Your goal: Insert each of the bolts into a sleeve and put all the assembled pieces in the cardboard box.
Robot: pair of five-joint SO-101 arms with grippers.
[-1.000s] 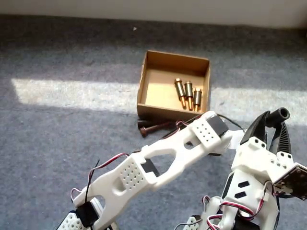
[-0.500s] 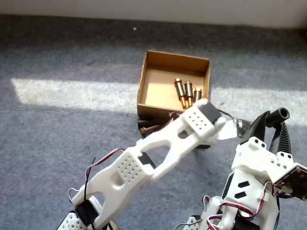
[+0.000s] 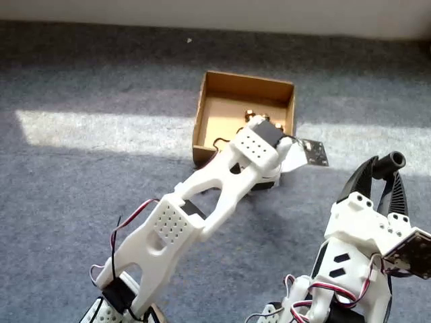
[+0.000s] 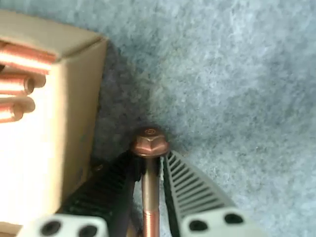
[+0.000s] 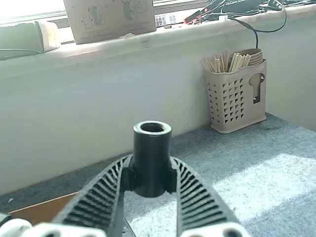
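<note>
My left gripper [image 4: 148,159] is shut on a copper bolt [image 4: 149,144], whose hex head sticks out past the fingertips. It hangs over the carpet right beside the outer wall of the cardboard box [image 4: 74,123]. Several assembled copper pieces [image 4: 17,74] lie inside the box. In the high view the left arm's wrist [image 3: 259,145] covers the near right corner of the box [image 3: 249,79] and most of those pieces. My right gripper [image 3: 384,171] is at the lower right, shut on a black sleeve [image 3: 392,161] that stands upright with its bore open at the top [image 5: 152,158].
Grey carpet [image 3: 101,202] covers the floor, with a sunlit band running left and right of the box. A beige holder with wooden sticks [image 5: 237,94] stands against the wall beyond the right gripper.
The left arm has swung away from the right arm toward the box, and its wrist now covers the box's near right corner. The right arm and sleeve have not moved.
</note>
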